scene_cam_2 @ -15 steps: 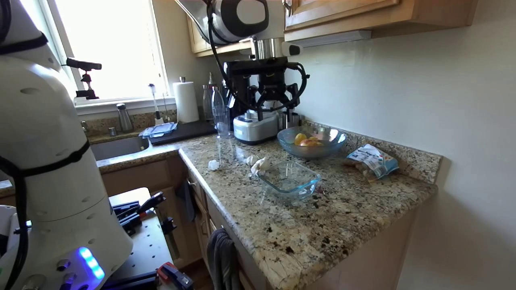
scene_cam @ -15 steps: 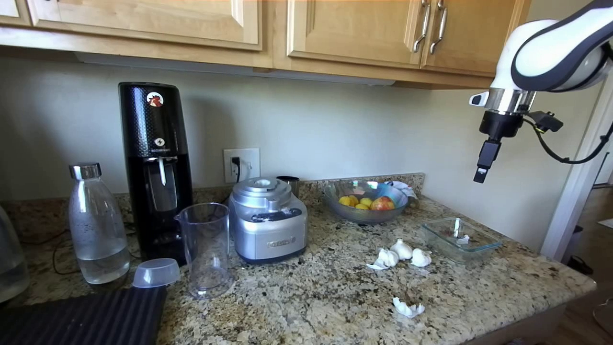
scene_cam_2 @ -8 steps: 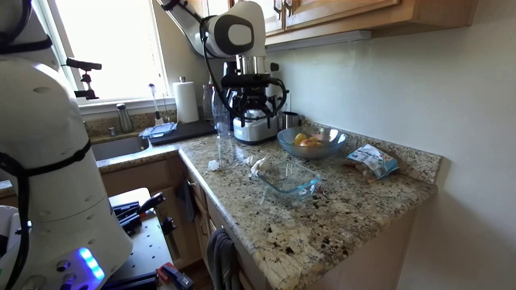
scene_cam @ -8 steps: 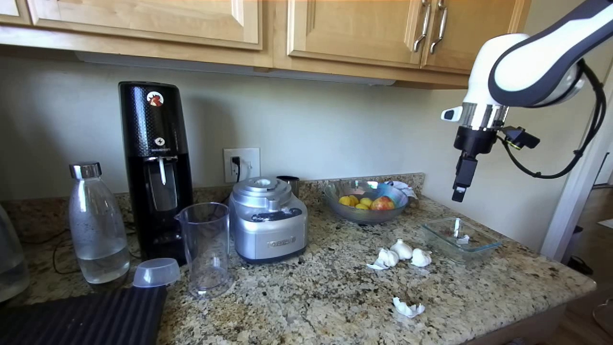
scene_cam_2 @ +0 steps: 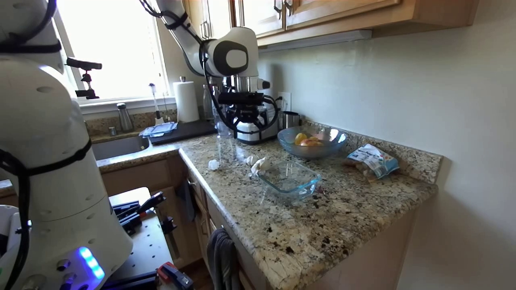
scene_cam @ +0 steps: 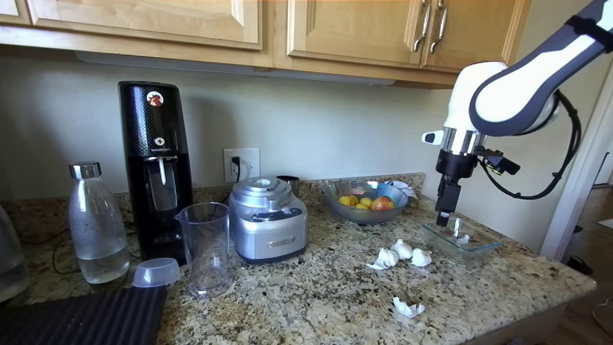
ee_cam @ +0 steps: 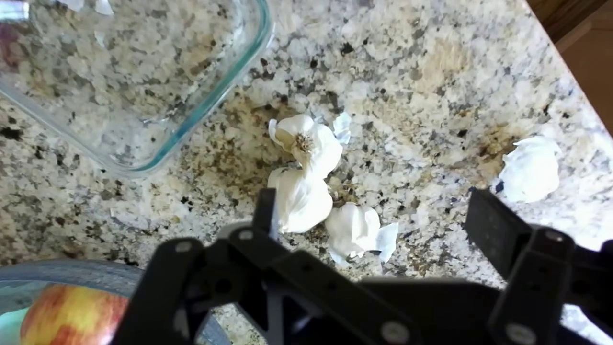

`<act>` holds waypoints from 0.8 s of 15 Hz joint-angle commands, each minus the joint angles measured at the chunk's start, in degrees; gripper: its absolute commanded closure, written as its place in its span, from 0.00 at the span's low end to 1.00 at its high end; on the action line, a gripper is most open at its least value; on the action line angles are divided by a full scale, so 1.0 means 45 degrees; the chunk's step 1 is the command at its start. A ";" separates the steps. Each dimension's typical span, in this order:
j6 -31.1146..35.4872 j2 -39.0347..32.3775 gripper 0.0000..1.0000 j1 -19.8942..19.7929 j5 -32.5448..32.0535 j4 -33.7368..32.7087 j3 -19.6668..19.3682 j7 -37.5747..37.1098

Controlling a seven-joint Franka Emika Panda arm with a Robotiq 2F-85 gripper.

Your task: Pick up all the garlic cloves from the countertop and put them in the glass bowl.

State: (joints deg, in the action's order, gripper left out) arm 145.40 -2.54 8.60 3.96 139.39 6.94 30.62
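- White garlic bulbs (scene_cam: 401, 249) huddle in a cluster of three on the speckled granite countertop (scene_cam: 330, 302), just left of the clear glass bowl (scene_cam: 450, 248) in an exterior view.
- A white papery piece (scene_cam: 408, 309) lies nearer, apart from the cluster.
- The gripper (ee_cam: 376, 211), in both exterior views, sits lower and farther left than a second ago, above the countertop.
- Its jaws stand wide apart; in the wrist view, the garlic bulbs show between and beyond the fingers (ee_cam: 495, 230).
- Garlic bulbs, papery piece and glass bowl lie where they lay then.
- In an exterior view a steel cup (scene_cam_2: 291, 120) and a wall outlet (scene_cam_2: 286, 101) now show past the gripper, which earlier stood across them.
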 commanded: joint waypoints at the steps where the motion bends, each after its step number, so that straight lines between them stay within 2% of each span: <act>1: -0.0025 0.0001 0.00 -0.0149 -0.0017 -0.0031 0.0148 -0.0005; 3: -0.0025 0.0001 0.00 -0.0151 -0.0017 -0.0055 0.0149 0.0007; 4: 0.0531 -0.0304 0.00 -0.0148 -0.0051 -0.0032 0.0161 0.0111; 6: 0.0684 -0.0794 0.00 -0.0175 0.0015 -0.0187 0.0221 0.0449; 12: 0.2146 -0.2405 0.00 -0.0383 -0.1305 -0.0345 0.0387 0.0492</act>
State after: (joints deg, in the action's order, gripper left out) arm 151.53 -10.26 8.30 0.95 138.37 7.69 31.74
